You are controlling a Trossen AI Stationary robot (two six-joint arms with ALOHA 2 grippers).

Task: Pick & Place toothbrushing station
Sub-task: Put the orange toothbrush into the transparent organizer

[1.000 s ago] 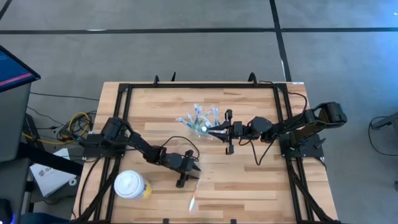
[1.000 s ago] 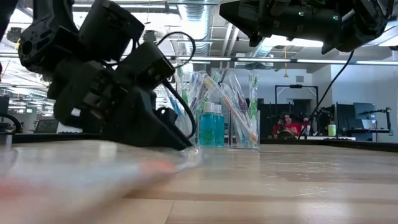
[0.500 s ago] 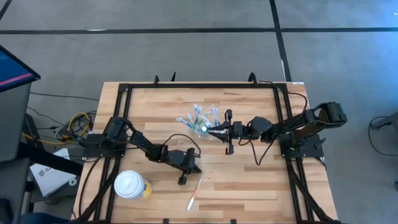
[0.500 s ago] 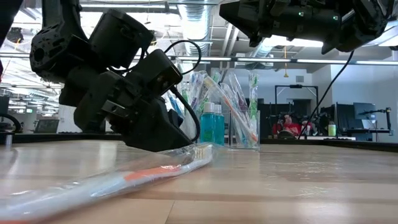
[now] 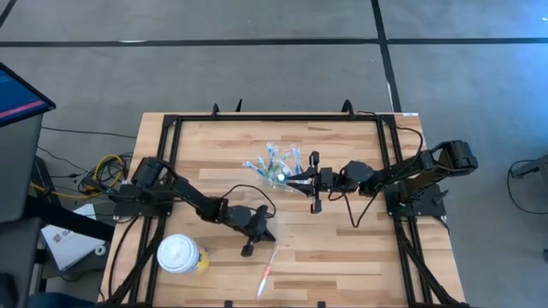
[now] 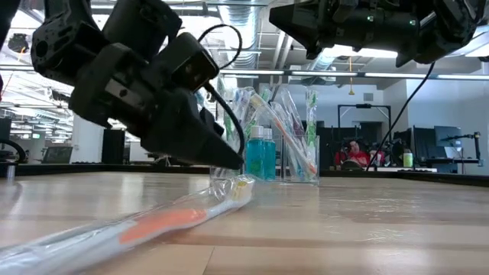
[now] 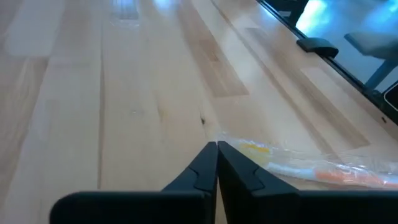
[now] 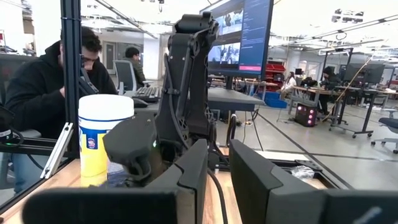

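- The left arm (image 5: 184,198) is matt black, built of blocky jointed segments, with a thin black cable looping over its wrist.
- The left gripper (image 7: 217,148) has two flat, dark, wedge-shaped fingers tapering to points.
- The right arm (image 5: 411,169) is equally dark, with a bulky rounded housing at its 3 o'clock end and a black cable drooping beneath.
- The right gripper (image 8: 214,163) has broad, dark, slab-like fingers with squared edges.
- Black frame rails (image 5: 167,158) carry both arm bases.
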